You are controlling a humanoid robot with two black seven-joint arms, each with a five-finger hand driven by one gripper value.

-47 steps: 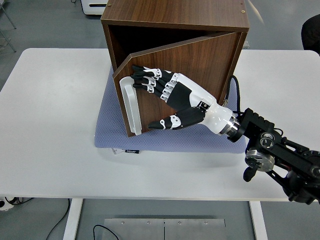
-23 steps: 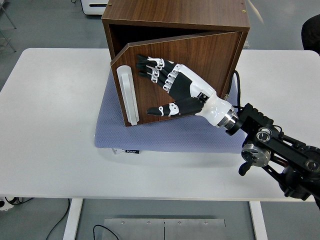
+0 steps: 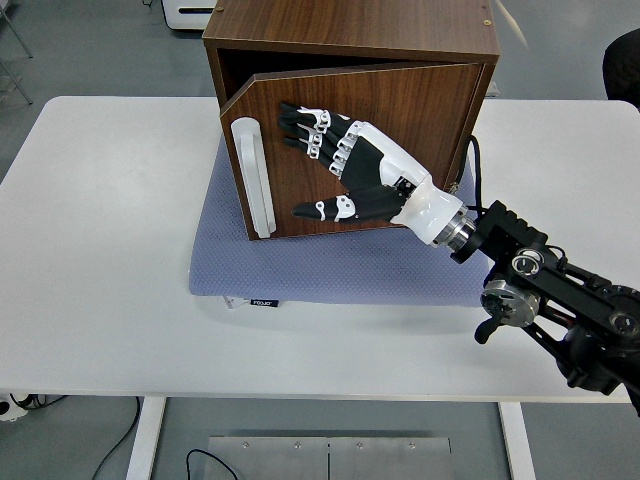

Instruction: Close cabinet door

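On the white table (image 3: 100, 300), the right hand (image 3: 345, 170) presses spread fingers (image 3: 300, 125) seemingly flat against the nearly shut cabinet door (image 3: 400, 110).

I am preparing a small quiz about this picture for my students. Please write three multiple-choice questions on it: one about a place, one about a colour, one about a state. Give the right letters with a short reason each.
1. What does the cabinet stand on?
A. a blue-grey mat
B. the bare table
C. a metal tray

2. What colour is the door handle?
A. black
B. white
C. red

3. In what state is the cabinet door?
A. wide open
B. taken off
C. nearly closed, with a narrow gap at its handle side

Answers:
1. A: the blue-grey mat lies under the cabinet on the white table.
2. B: the long vertical handle near the door's left edge is white against the brown wood.
3. C: a dark gap shows above and left of the door, and the right hand lies flat on the door with its fingers spread.
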